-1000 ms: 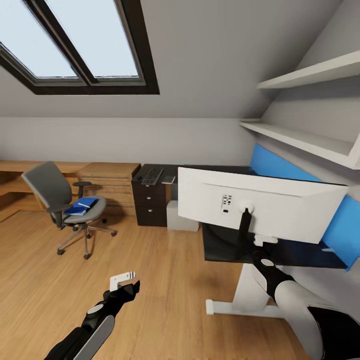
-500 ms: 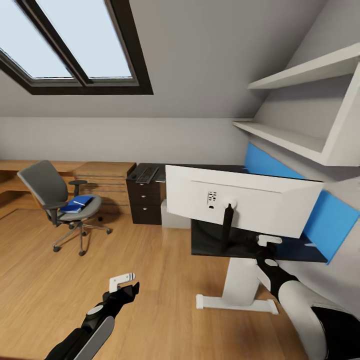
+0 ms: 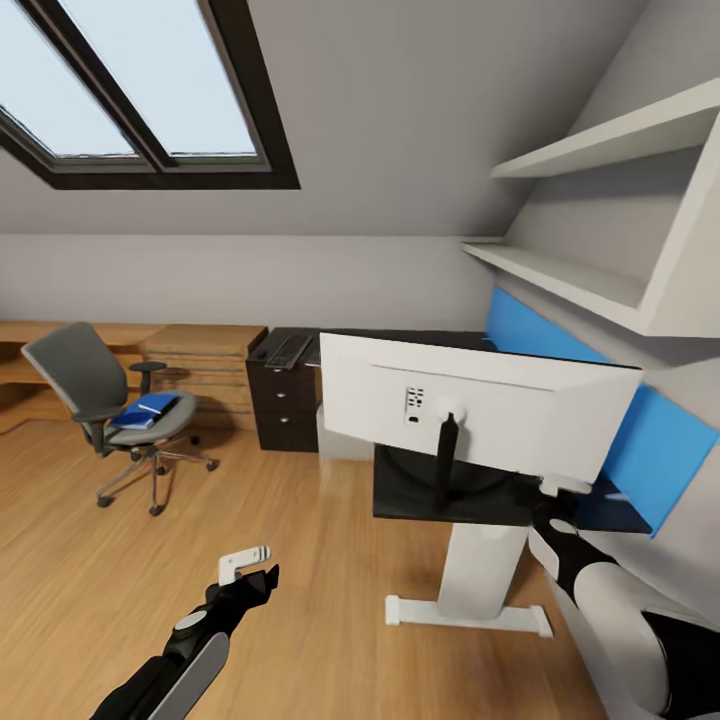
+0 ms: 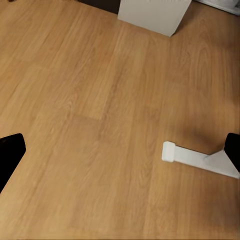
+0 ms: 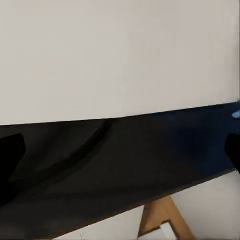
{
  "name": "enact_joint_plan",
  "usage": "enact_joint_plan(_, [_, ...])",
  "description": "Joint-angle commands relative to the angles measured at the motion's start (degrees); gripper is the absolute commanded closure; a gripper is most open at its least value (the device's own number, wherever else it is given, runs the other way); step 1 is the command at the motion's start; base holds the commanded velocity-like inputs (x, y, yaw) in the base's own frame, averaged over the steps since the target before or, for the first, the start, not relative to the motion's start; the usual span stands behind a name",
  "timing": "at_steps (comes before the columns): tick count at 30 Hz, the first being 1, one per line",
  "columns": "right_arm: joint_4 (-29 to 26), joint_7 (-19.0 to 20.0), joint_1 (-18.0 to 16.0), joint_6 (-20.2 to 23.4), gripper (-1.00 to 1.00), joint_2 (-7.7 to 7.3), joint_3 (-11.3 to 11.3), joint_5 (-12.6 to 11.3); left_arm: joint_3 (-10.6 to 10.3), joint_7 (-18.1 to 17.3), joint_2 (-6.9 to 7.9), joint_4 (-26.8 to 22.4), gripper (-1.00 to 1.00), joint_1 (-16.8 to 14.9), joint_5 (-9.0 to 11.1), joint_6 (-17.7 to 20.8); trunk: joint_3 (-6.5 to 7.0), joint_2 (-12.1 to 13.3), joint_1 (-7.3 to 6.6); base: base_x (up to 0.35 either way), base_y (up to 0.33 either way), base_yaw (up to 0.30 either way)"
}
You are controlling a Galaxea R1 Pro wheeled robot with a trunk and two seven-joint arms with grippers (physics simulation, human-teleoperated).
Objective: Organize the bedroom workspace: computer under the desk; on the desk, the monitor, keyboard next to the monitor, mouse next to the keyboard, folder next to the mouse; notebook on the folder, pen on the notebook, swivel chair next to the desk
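Observation:
The monitor (image 3: 480, 405) stands on the black desk (image 3: 410, 495) with its pale grey back toward me, on a thin black stand (image 3: 445, 460). My right gripper (image 3: 557, 492) is open at the desk edge, right of the stand and apart from it. In the right wrist view its dark fingers (image 5: 11, 152) spread wide before the monitor's back (image 5: 115, 55). My left gripper (image 3: 246, 566) hangs open over the floor. The swivel chair (image 3: 85, 385) stands far left with the blue folder (image 3: 145, 410) on its seat. The keyboard (image 3: 288, 350) lies on the far desk section. The computer (image 3: 335, 440) peeks out under the desk.
Dark drawers (image 3: 285, 405) and an oak dresser (image 3: 205, 365) line the back wall. White shelves (image 3: 570, 280) and a blue wall panel (image 3: 660, 430) are at the right. The desk's white foot (image 3: 465, 615) rests on the oak floor (image 3: 300, 540), and also appears as a foot (image 4: 197, 159).
The camera has shifted, so the whole scene slid left. My right gripper has drawn away to the right of the monitor stand. The left arm holds its pose.

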Motion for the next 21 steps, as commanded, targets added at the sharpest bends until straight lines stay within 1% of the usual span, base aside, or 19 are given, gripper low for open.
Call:
enact_joint_plan(1, [0.1,-0.2,-0.1,-0.2,-1.0,-0.03,-1.4,0.1,-0.2,0.5,0.07,-0.1,-1.0,-0.1,0.4,0.1,-0.09,-0.1,0.05,0.285,-0.113,0.0])
enact_joint_plan(3, [0.0,-0.2,0.0,-0.2,-1.0,-0.05,-2.7,0.1,-0.2,0.5,0.1,-0.1,-1.0,-0.1,0.4,0.1,-0.09,-0.1,0.05,0.294,-0.115,0.0])
enact_joint_plan(7, [0.0,-0.3,-0.1,-0.2,-1.0,-0.08,-3.7,0.1,-0.1,0.5,0.12,-0.1,-1.0,-0.1,0.4,0.1,-0.09,-0.1,0.05,0.304,-0.08,0.0])
enact_joint_plan(18, [-0.1,-0.3,0.0,-0.3,-1.0,-0.16,-4.0,0.2,0.0,0.6,0.15,-0.1,-1.0,-0.1,0.4,0.1,-0.09,-0.1,0.05,0.315,-0.011,0.0])
enact_joint_plan(20, [-0.1,-0.3,-0.1,-0.3,-1.0,-0.17,-3.9,0.2,0.4,0.6,0.3,0.0,-1.0,-0.1,0.6,0.1,-0.09,-0.1,0.05,0.319,-0.001,0.0])
enact_joint_plan(21, [-0.1,-0.3,-0.1,-0.3,-1.0,-0.19,-3.9,0.2,1.0,0.6,0.44,0.2,-1.0,-0.1,0.7,0.1,-0.09,-0.1,0.05,0.319,0.0,0.0])
